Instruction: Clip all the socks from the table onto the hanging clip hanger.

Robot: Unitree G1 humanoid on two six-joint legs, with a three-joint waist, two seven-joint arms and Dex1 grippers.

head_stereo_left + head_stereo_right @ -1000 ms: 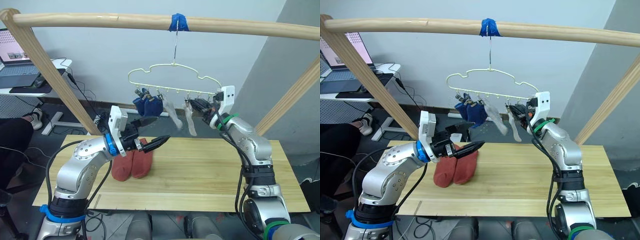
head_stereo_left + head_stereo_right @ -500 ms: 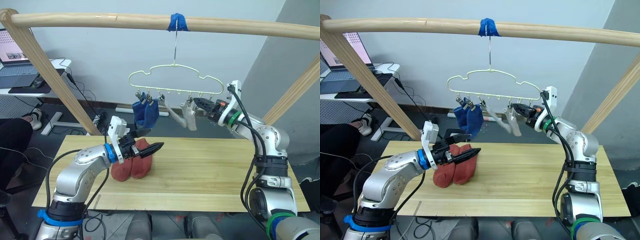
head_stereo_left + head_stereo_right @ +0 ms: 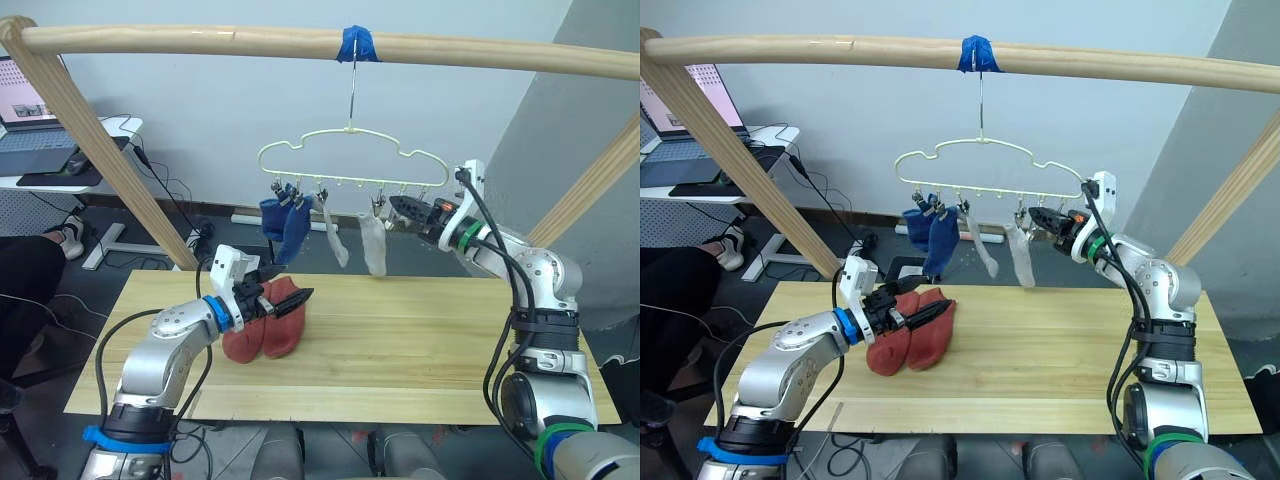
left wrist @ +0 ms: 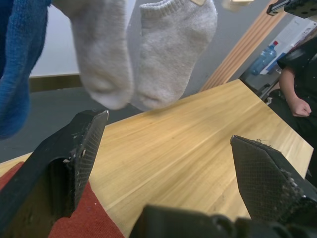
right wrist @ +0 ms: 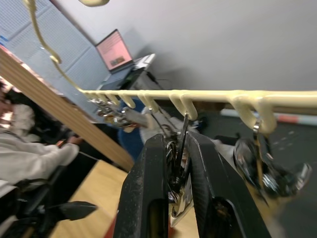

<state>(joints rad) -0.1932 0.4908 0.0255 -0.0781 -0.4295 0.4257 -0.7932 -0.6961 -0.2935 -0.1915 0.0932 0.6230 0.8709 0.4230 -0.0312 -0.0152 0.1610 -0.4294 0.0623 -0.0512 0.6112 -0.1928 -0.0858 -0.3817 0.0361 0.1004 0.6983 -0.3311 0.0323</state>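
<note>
The clip hanger (image 3: 349,167) hangs by its hook from a blue-taped wooden pole (image 3: 200,41) above the table (image 3: 420,345). Two blue socks (image 3: 283,222) and two grey socks (image 3: 372,243) dangle from its clips; two rust-red socks (image 3: 268,322) lie on the table's left part. The left gripper (image 3: 283,303), fingers spread wide, hovers just over the red pair. The right gripper (image 3: 402,209), fingers nearly closed around a metal clip (image 5: 181,144), sits at the hanger's right end. A laptop (image 3: 28,118) stands far left.

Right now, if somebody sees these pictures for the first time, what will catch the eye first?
The pale yellow clip hanger hanging from the wooden pole, carrying blue socks and grey socks. Next, two rust-red socks lying on the table, with the open left gripper above them.
</note>
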